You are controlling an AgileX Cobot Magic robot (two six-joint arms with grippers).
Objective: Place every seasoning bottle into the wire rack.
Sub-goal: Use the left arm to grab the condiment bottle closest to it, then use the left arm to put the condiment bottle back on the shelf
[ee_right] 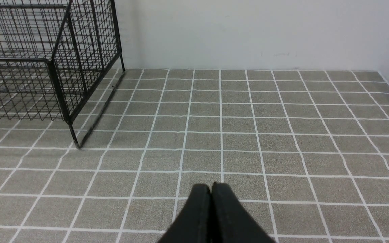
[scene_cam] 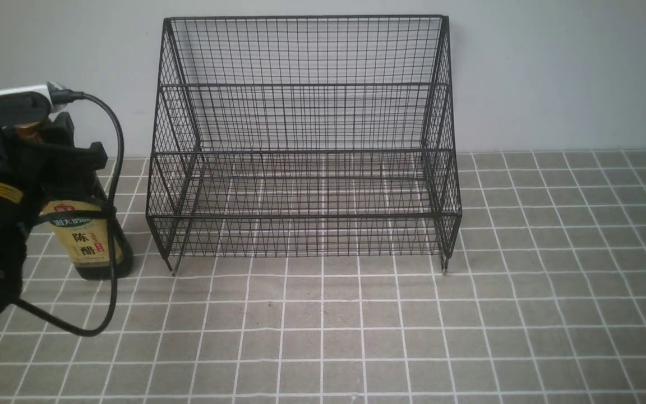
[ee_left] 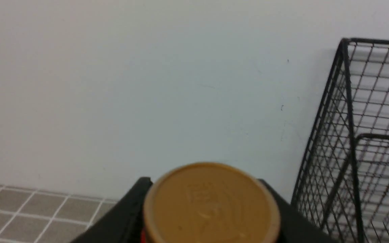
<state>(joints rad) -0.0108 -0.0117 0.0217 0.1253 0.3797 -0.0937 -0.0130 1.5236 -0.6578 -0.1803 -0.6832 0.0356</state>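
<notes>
The seasoning bottle [scene_cam: 92, 244] stands upright on the tiled surface just left of the wire rack [scene_cam: 303, 151]. It holds near-black liquid and has a tan-yellow label. My left gripper [scene_cam: 76, 150] is round its upper part, one finger on each side. In the left wrist view the gold cap [ee_left: 211, 204] fills the gap between the black fingers [ee_left: 127, 216], and the rack's side [ee_left: 349, 141] is close by. The rack holds nothing. My right gripper [ee_right: 211, 187] is shut and empty, low over the tiles, with the rack's corner [ee_right: 62, 84] off to one side. It is out of the front view.
A black cable [scene_cam: 111, 224] loops from the left arm down across the bottle's front. A pale wall [scene_cam: 553, 73] stands right behind the rack. Grey tiled surface [scene_cam: 384, 336] spreads in front of the rack and to its right.
</notes>
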